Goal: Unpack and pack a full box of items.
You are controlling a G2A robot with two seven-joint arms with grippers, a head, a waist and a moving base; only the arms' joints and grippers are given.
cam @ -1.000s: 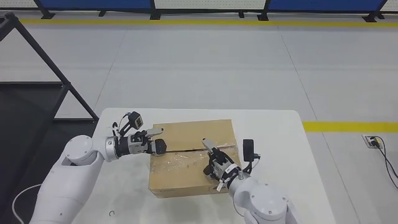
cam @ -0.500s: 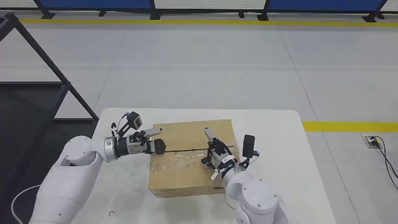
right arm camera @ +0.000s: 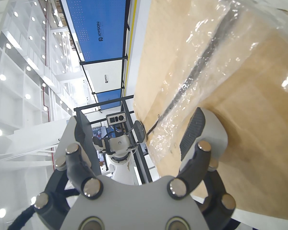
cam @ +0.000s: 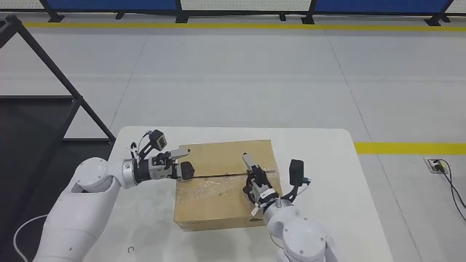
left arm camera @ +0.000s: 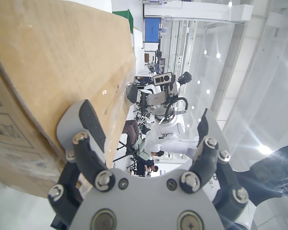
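A closed cardboard box (cam: 218, 196) sits in the middle of the white table (cam: 328, 160). Wrinkled clear tape (right arm camera: 206, 60) runs along its dark top seam (cam: 218, 172). My left gripper (cam: 183, 169) is at the box's left end by the seam. In the left wrist view it (left arm camera: 146, 111) stands open, with one finger (left arm camera: 91, 120) lying against the box (left arm camera: 50, 48) top edge and the other in the air. My right gripper (cam: 253, 182) is over the box top near the seam's right part. It (right arm camera: 136, 118) is open, and one finger (right arm camera: 194, 130) rests on the taped cardboard (right arm camera: 254, 120).
A black metal rack (cam: 44, 102) stands off the table's left side. A small dark ring-like item (cam: 131, 249) lies near the front left of the table. Bare tabletop lies to the right of the box and behind it.
My right gripper has shifted a little farther back across the box top toward the seam, and its wrist has swung slightly right. The left arm has stayed put.
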